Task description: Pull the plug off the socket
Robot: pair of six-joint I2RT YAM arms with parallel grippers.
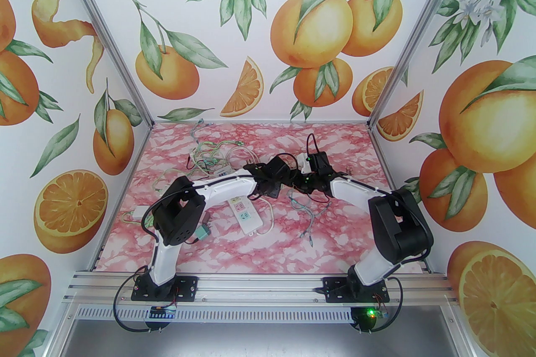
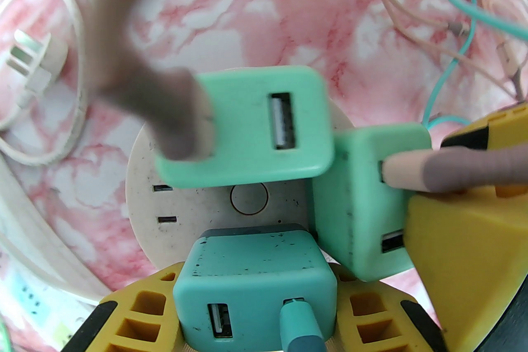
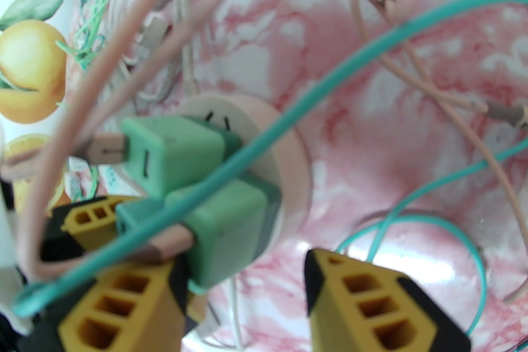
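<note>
At the round socket point(image 2: 142, 197), left tool point(image 2: 255, 284) clamps the teal plug point(image 2: 251, 268); right tool point(image 3: 245, 263) is spread apart.

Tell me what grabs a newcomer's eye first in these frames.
A round white socket mid-table, crowded with green chargers. The left pincer grips the teal charger at its edge, while the open right pincer hovers beside another amid tangled cables.

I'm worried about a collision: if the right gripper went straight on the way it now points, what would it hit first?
Most likely the lower mint adapter plugged into the round socket. It sits just ahead of the right gripper, close to one finger. Depth is unclear.
</note>
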